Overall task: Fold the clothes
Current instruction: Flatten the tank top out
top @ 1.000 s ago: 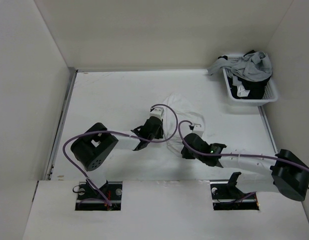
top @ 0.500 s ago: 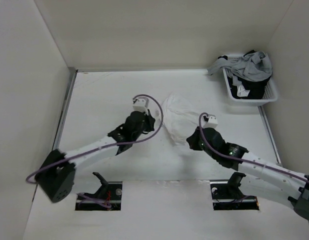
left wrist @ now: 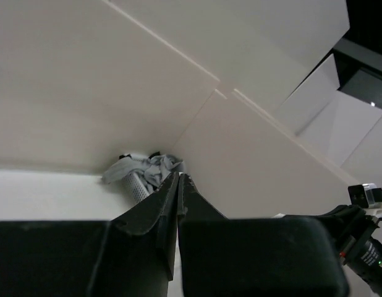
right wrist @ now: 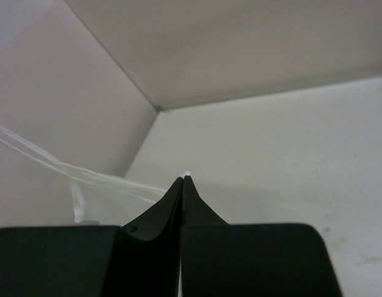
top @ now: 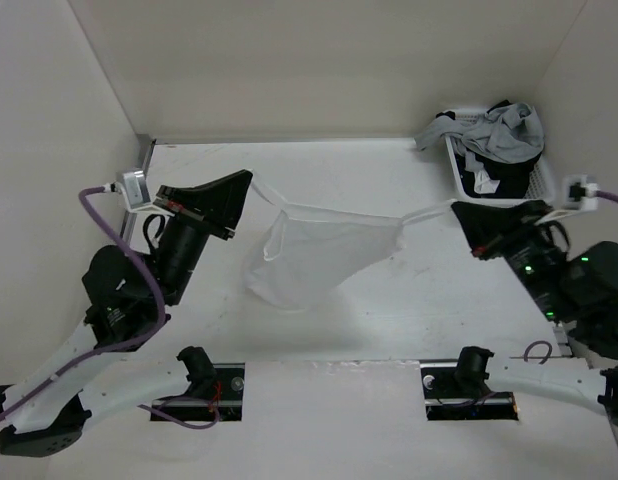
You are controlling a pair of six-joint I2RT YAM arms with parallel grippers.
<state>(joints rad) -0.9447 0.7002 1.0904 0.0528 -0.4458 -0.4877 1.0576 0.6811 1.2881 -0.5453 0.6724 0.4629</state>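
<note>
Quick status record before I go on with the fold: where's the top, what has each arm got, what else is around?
garment: white top, hanging spread between both arms, lower part sagging toward the table
left gripper: shut on one strap
right gripper: shut on other strap
fold: not yet begun
far right corner: basket heaped with other clothes

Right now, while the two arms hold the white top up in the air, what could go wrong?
The left gripper and right gripper pinch the white top only by its thin straps, pulled tight, so a strap might slip out or stretch. The top sags lopsided, lower toward the left, so it could land crumpled. The right gripper is high up, well clear of the basket of clothes.
</note>
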